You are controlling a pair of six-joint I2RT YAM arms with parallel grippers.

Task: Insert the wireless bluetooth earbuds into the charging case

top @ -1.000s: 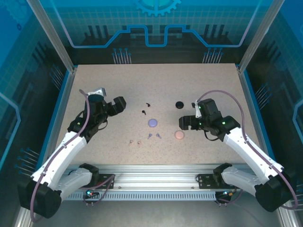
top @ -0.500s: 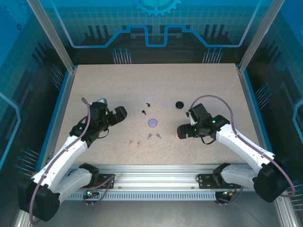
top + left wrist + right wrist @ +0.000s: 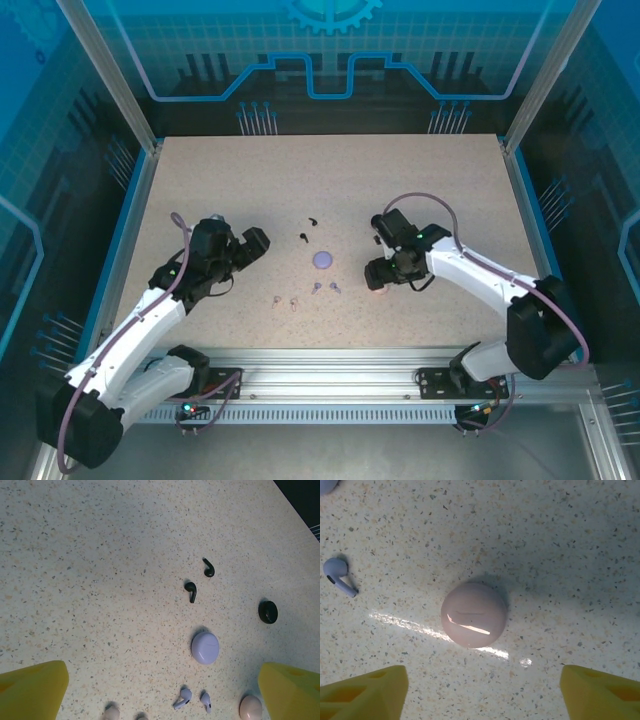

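Two black earbuds (image 3: pixel 303 237) (image 3: pixel 190 591) lie mid-table, the other black one (image 3: pixel 208 567) beside it. Two lavender earbuds (image 3: pixel 316 288) (image 3: pixel 183 698) sit below the closed lavender case (image 3: pixel 322 259) (image 3: pixel 205 647). Two pale pink earbuds (image 3: pixel 277 299) (image 3: pixel 111 712) lie further left. The closed pink case (image 3: pixel 474 614) (image 3: pixel 250 707) rests on the table just ahead of my right gripper (image 3: pixel 375 275) (image 3: pixel 482 680), which hangs open close above it, yellow fingers (image 3: pixel 367 692) wide apart. My left gripper (image 3: pixel 252 243) (image 3: pixel 162 680) is open and empty, left of the earbuds.
A small black round case (image 3: pixel 268 612) lies right of the black earbuds; in the top view my right arm (image 3: pixel 470 275) covers it. The speckled table (image 3: pixel 330 170) has free room at the back, and blue-edged walls (image 3: pixel 135 220) border it.
My right arm has swung left and down over the pink case, with its jaws narrowing a little. My left arm has shifted only slightly.
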